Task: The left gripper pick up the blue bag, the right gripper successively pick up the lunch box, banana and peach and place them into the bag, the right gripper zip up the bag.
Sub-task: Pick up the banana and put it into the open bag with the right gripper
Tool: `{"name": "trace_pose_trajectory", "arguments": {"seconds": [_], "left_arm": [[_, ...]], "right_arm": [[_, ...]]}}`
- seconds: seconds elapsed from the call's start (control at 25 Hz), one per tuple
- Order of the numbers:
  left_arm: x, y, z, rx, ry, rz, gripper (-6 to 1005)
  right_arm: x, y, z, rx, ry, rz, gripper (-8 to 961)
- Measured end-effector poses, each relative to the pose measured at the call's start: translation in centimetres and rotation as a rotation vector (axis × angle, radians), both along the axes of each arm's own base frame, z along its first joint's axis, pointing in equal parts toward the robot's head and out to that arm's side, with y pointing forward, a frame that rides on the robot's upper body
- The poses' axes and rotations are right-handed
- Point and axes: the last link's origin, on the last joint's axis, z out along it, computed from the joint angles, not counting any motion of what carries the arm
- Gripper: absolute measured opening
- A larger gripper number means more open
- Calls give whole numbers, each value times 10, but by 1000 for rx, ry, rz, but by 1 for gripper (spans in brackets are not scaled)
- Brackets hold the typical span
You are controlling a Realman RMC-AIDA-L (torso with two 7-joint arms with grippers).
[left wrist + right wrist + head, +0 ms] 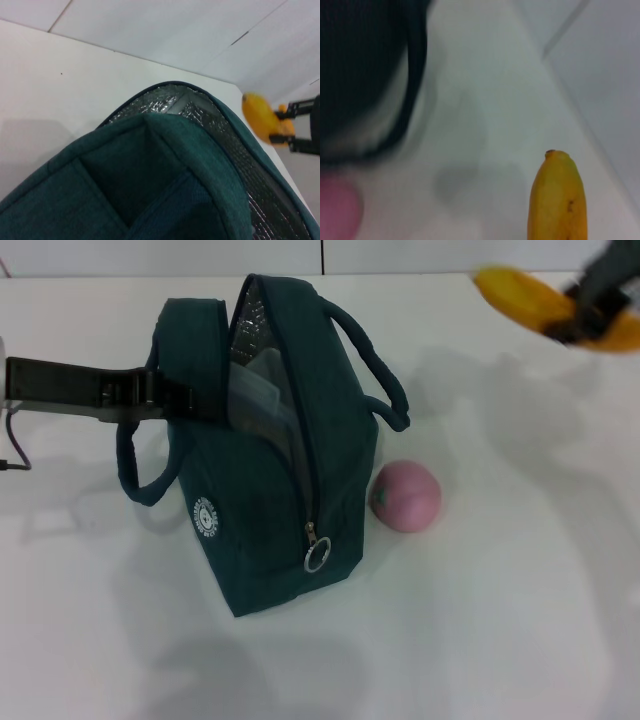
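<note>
The blue bag (270, 470) stands upright mid-table, its top unzipped and the foil lining (200, 107) showing. A clear lunch box (258, 392) sits inside the opening. My left gripper (180, 400) reaches in from the left and is shut on the bag's left upper edge. High at the far right, above the table, my right gripper (585, 320) is shut on the yellow-orange banana (540, 302), away from the bag. The banana (262, 120) also shows beyond the bag's rim, and its tip (557, 200) pokes into the bottom right of the right wrist view. The pink peach (405, 495) lies against the bag's right side.
The white table (520, 620) spreads around the bag. The ring zipper pull (318, 555) hangs at the bag's near end. A loop handle (375, 360) droops toward the right side, another (140, 475) toward the left. A cable (15, 450) trails at the left edge.
</note>
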Motion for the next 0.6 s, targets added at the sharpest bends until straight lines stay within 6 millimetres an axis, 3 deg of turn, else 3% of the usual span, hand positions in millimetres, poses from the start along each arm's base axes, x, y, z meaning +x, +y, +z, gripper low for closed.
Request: {"name": "trace_pose_trajectory", "arguments": {"seconds": [0.36, 0.6], "left_arm": [[-1, -1, -2, 2, -1, -7, 34], [1, -2, -2, 7, -21, -14, 34]], "right_arm": [[-42, -10, 7, 35, 387, 241, 408], [-51, -31, 0, -80, 651, 373, 408]]}}
